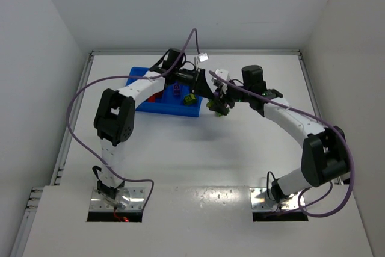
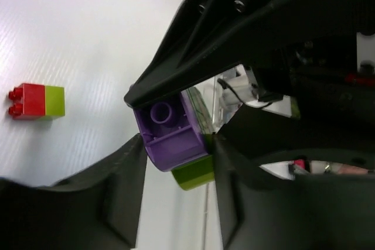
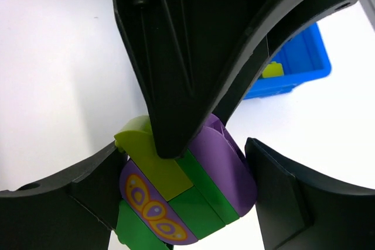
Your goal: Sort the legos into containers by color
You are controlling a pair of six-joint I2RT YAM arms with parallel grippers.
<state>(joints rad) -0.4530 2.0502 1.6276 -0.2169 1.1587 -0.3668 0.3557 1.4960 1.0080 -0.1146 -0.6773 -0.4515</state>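
A multicoloured lego clump [image 1: 215, 108] of purple, green and yellow-green bricks hangs just right of the blue tray [image 1: 168, 111], above the table. Both grippers meet on it. In the left wrist view my left gripper [image 2: 179, 156] is shut on the clump's purple brick [image 2: 170, 136], with a yellow-green brick [image 2: 193, 174] under it. In the right wrist view my right gripper [image 3: 184, 159] closes round the clump [image 3: 193, 197], and a left finger [image 3: 176, 86] presses on its top. The tray holds red [image 1: 155, 96], purple [image 1: 176, 90] and yellow-green [image 1: 189, 99] legos in separate compartments.
A red and yellow-green lego pair [image 2: 36, 101] lies on the white table, seen in the left wrist view. The tray's corner [image 3: 299, 62] with a yellow brick [image 3: 272, 69] shows behind the left gripper. White walls enclose the table on three sides.
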